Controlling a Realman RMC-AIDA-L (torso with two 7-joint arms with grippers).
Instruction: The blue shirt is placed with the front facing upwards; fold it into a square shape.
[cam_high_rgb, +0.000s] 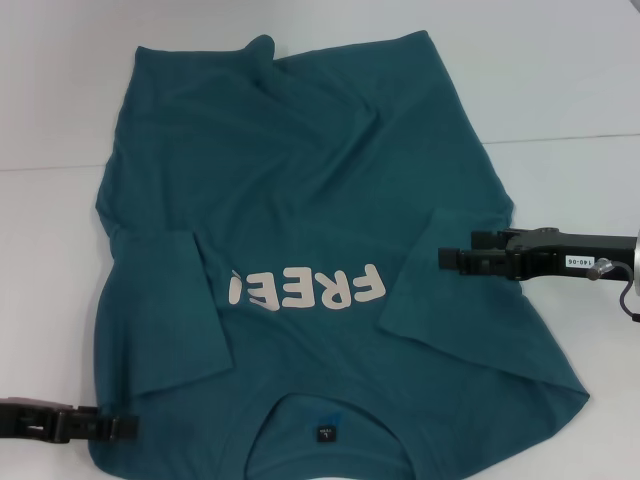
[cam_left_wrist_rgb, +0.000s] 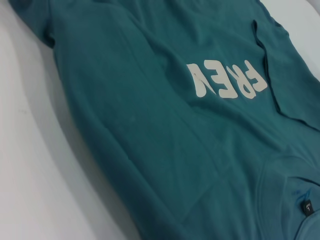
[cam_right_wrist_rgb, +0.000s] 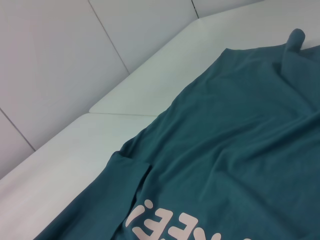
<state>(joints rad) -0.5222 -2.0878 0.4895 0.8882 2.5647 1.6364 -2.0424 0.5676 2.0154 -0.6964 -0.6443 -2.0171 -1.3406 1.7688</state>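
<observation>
The right gripper (cam_high_rgb: 445, 258) reaches level over the blue shirt (cam_high_rgb: 320, 200) beside its folded sleeve; the left gripper (cam_high_rgb: 128, 428) lies at the collar-end corner. Neither pincer's opening can be told.

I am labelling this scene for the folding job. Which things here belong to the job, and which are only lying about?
Belonging to the job:
- blue shirt
- left gripper, at the shirt's near corner
- right gripper, at the folded-in sleeve

Only lying about:
- nothing; only the white table under the shirt

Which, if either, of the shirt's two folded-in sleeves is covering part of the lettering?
Neither. The sleeve on the robot's left of the teal-blue cotton T-shirt: its edge stops just short of the cream lettering, hiding none of it. The right-side sleeve stops just beside the F, near the right gripper.
</observation>
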